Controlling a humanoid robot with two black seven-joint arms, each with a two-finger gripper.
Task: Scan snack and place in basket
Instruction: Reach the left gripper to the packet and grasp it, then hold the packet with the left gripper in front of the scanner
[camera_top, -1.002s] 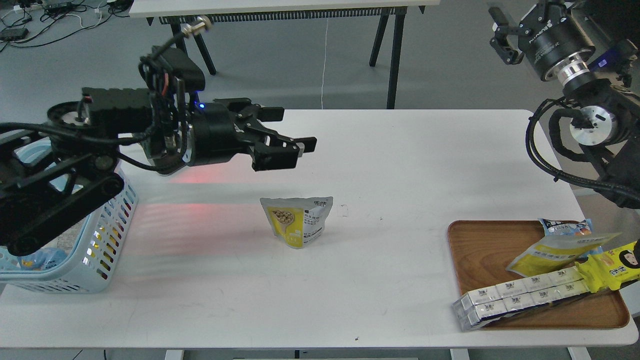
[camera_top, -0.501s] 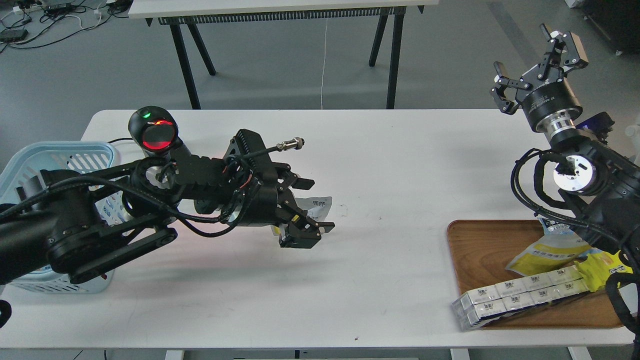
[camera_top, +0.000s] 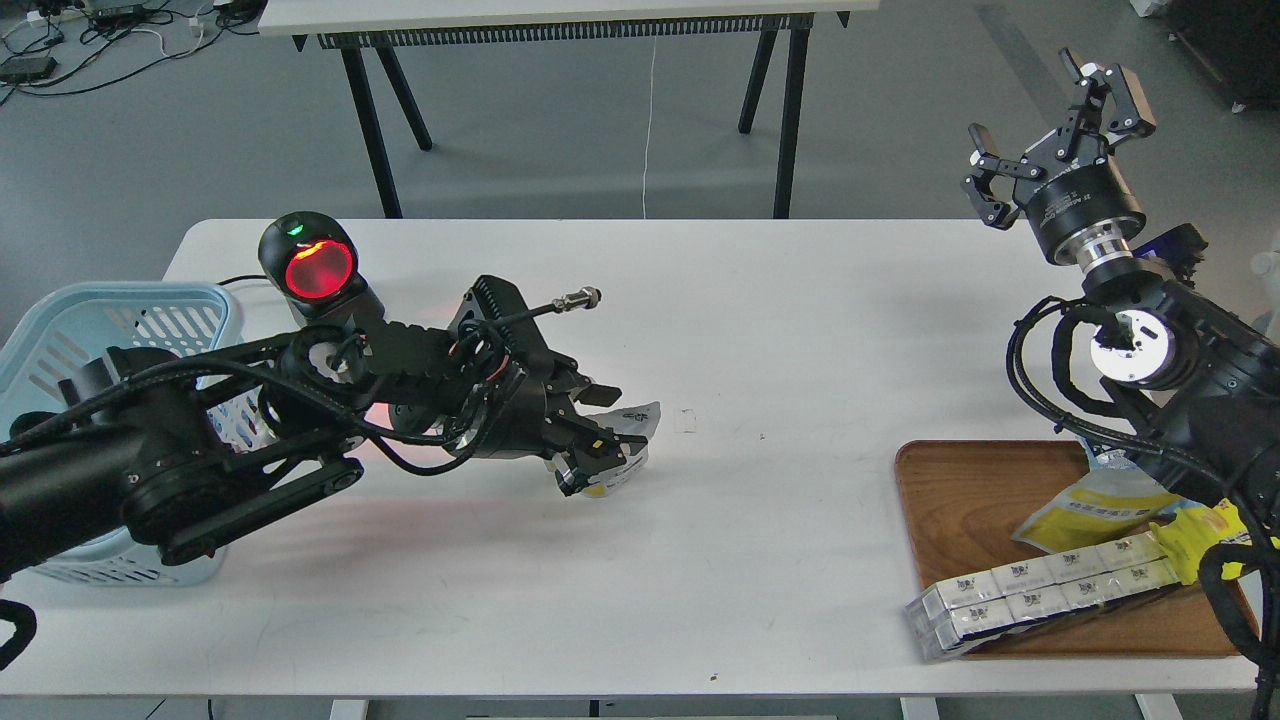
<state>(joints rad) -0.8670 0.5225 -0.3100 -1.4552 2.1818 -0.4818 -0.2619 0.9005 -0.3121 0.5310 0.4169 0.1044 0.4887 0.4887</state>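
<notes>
My left hand (camera_top: 598, 432) has closed in on the snack (camera_top: 628, 428) since a moment ago, gripping it mid-worktop (camera_top: 780, 330), right of the basket (camera_top: 150, 310). Far right, my right hand (camera_top: 1050, 128) hangs raised, fingers spread.

Bright even light, sharp focus, red glow on the table (camera_top: 420, 520).

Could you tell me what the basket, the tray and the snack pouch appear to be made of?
Basket: light blue moulded plastic, judging by its slotted walls. Tray: wood or wood-look, brown with visible grain. Snack pouch: probably thin plastic film, creased in the left gripper.
</notes>
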